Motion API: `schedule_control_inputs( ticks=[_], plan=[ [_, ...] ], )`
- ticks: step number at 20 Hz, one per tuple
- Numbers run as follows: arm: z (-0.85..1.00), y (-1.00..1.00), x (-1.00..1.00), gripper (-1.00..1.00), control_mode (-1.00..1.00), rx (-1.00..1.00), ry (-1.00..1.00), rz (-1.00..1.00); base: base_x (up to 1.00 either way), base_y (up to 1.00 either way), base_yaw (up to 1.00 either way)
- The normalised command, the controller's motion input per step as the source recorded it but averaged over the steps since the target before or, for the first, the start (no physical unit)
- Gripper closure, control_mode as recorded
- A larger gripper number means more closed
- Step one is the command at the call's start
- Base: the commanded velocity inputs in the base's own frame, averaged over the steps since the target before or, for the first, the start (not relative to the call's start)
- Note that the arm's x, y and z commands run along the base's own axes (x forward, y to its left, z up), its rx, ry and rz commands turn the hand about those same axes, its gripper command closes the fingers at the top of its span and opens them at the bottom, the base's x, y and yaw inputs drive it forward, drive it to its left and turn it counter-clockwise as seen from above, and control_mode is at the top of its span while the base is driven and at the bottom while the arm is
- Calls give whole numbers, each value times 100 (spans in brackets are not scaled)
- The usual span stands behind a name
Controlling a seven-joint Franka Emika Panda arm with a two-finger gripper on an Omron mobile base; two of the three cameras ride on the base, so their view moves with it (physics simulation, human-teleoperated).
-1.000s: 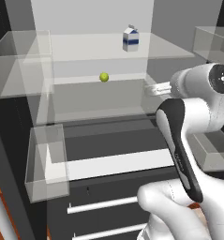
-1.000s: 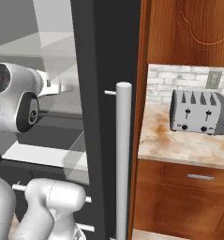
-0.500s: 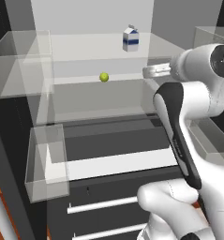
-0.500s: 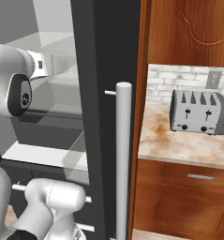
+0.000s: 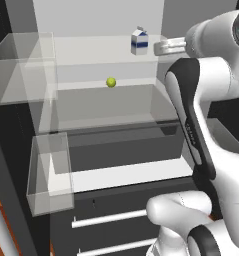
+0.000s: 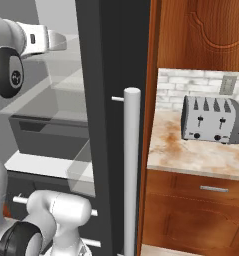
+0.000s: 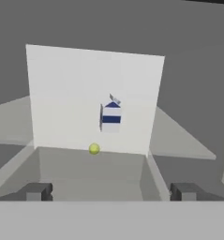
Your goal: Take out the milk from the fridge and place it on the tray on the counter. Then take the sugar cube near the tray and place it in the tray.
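Since a second ago, your arm has risen from the middle shelf level up to the top shelf, and the claw (image 7: 111, 192) now points into the fridge (image 5: 96, 125) with its jaws spread wide and nothing between them.

You have the open fridge straight ahead of the claw, pale shelves stepping back to a white rear wall, with clear door bins (image 5: 23, 67) off to the claw's left in the left base view. Well to the claw's right, beyond the fridge's dark frame, you can see the counter (image 6: 191, 150) in the right base view, carrying a silver toaster (image 6: 213, 120) against a brick backsplash.

The milk (image 7: 111, 116) stands upright toward the front of the top shelf, dead ahead of the claw and well apart from it; in the left base view the carton (image 5: 139, 41) sits just to the left of the hand. Below the milk, on the next shelf down, lies a small yellow-green ball (image 7: 94, 149), slightly left of the claw's line.
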Motion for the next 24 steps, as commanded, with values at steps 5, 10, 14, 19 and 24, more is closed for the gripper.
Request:
schedule_control_inputs(
  ticks=[5, 10, 14, 19, 24],
  plan=[
    [3, 0, 40, -100, -100, 0, 2, 0, 0, 0, 0],
    [-3, 0, 72, -100, -100, 0, 11, 0, 0, 0, 0],
    [-11, 0, 57, -100, -100, 0, -4, 1, 0, 0, 0],
    [-11, -1, 39, -100, -100, 5, 0, 1, 0, 0, 0],
    [-15, -2, 42, -100, -100, 4, -3, 0, 0, 0, 0]
  ],
)
